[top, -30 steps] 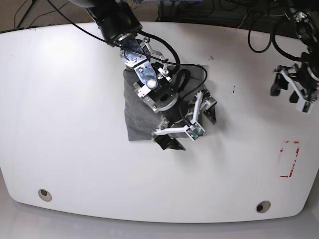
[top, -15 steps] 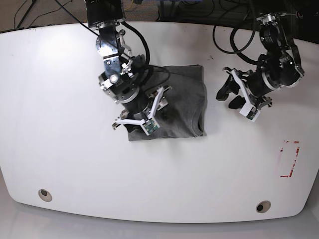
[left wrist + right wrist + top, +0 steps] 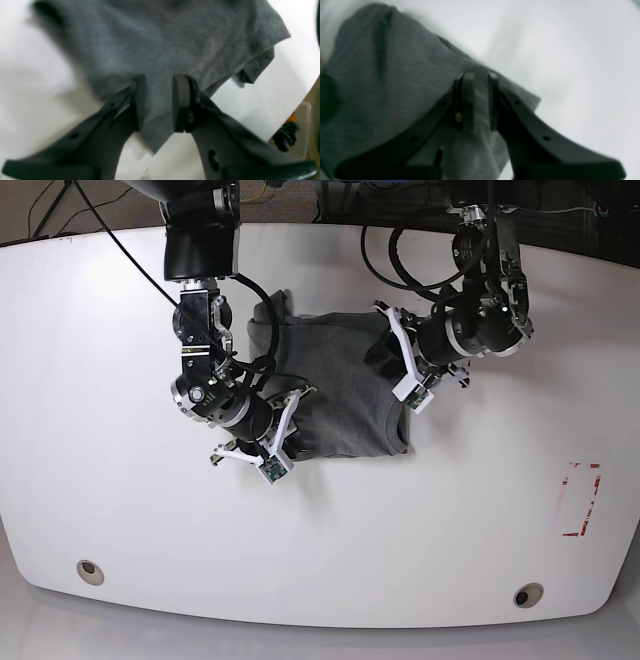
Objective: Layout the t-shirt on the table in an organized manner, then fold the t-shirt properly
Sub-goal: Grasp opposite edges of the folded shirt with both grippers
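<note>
Bare white surface (image 3: 100, 380) lies open all around me: wide to the far side, in front and toward the red tape marks (image 3: 582, 500). The folded grey t-shirt (image 3: 345, 395) fills the middle, and both my arms crowd it, my right gripper (image 3: 262, 442) at one edge and my left gripper (image 3: 398, 370) at the other. Two grommet holes (image 3: 90, 570) sit near the front edge, well apart.

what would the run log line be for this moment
stage: grasping | left gripper: closing above t-shirt | right gripper: empty above t-shirt | t-shirt: partly folded on table
</note>
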`<action>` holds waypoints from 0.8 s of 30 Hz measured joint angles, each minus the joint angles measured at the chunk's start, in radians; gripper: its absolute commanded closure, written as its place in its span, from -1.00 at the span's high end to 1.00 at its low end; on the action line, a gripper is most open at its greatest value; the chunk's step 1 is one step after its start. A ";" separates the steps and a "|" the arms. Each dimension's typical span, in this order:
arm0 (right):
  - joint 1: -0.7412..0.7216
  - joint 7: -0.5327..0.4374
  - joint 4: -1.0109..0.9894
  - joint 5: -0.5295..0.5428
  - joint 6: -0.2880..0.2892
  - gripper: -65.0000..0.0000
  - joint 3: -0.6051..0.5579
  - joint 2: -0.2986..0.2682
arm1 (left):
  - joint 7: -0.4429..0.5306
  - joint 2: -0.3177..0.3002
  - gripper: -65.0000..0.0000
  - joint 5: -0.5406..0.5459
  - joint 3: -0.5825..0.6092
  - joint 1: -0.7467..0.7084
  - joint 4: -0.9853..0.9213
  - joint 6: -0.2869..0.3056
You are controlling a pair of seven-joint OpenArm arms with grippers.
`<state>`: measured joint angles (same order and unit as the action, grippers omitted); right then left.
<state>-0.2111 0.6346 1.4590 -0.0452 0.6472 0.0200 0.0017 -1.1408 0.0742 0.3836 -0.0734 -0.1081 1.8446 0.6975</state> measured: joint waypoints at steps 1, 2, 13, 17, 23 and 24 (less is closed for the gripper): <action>-0.004 -0.019 -0.032 0.000 0.005 -0.75 0.008 -0.003 | 0.010 0.000 -0.53 -0.018 0.009 0.000 -0.012 0.000; -0.008 -0.044 -0.060 0.000 0.007 -0.75 0.011 -0.006 | 0.010 0.000 -0.53 -0.037 0.013 0.000 -0.027 0.000; -0.006 -0.399 -0.364 0.031 0.012 -0.75 0.007 -0.047 | 0.055 -0.124 -0.53 -0.043 0.018 -0.001 -0.193 0.005; 0.019 -0.430 -0.371 0.034 0.016 -0.76 0.027 -0.068 | 0.100 -0.174 -0.52 -0.027 0.019 0.019 -0.241 0.008; 0.112 -0.426 -0.272 0.035 0.011 -0.76 0.100 -0.083 | 0.133 -0.249 -0.52 -0.002 0.079 0.084 -0.305 0.022; 0.131 -0.428 -0.253 0.035 0.011 -0.76 0.107 -0.085 | 0.129 -0.259 -0.52 -0.005 0.092 0.102 -0.318 0.021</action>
<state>-0.0799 0.2066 1.2057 -0.0105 0.6579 0.1272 -0.0830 -1.0115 -0.1848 0.3782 0.0185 -0.0059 1.5269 0.7189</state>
